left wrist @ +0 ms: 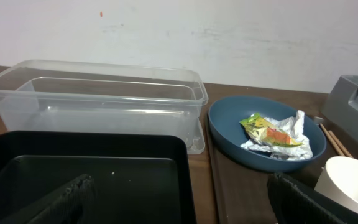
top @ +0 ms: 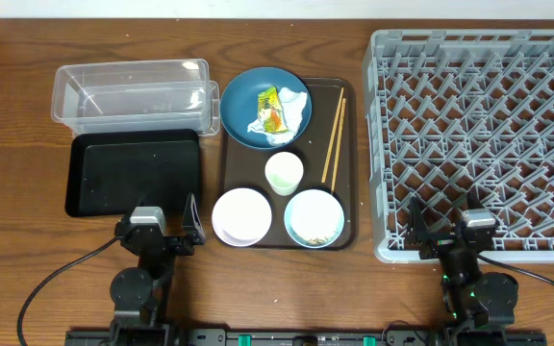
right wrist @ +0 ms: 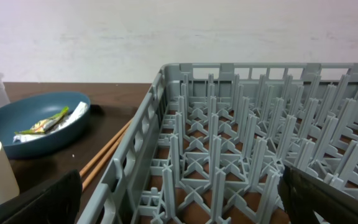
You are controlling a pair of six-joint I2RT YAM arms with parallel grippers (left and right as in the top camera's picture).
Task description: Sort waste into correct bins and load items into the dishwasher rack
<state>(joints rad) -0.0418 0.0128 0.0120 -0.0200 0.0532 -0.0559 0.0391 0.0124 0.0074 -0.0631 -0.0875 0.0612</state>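
Overhead, left arm: folded low at the near edge of the table [top: 27,259]. The left gripper [top: 159,223] points away from the base at the near edge of the black tray-bin [top: 113,183]; its jaws are spread wide with nothing between them.
Overhead, right arm: folded low in the same way. The right gripper [top: 450,231] is at the near left corner of the dishwasher rack [top: 479,125], jaws spread and empty.
Overhead, bins: the clear tub [top: 128,67] lies just behind the black tray-bin, their edges touching or overlapping.
Overhead, waste: the crumpled tissue [top: 279,109] with its yellow-green wrapper lies on the dark blue plate [top: 243,96]. Rice grains [top: 314,234] sit in the pale blue bowl [top: 296,207].
Overhead, items: the plate, small white cup [top: 284,173], white bowl [top: 241,216], pale blue bowl and chopsticks [top: 333,136] all rest on the brown serving tray [top: 349,173], between the bins and the rack.
Left wrist, hand: both dark fingers [left wrist: 67,199] are at the bottom corners of the view, far apart and gripping nothing, low over the black tray-bin.
Left wrist, ahead: the clear tub is beyond the tray-bin. The plate with the tissue is to the right, with the cup at the right edge.
Right wrist, hand: the fingers [right wrist: 328,199] are wide apart and released, above the rack's pegs.
Right wrist, ahead: the chopsticks lie along the rack's left wall, and the plate and cup are farther left.
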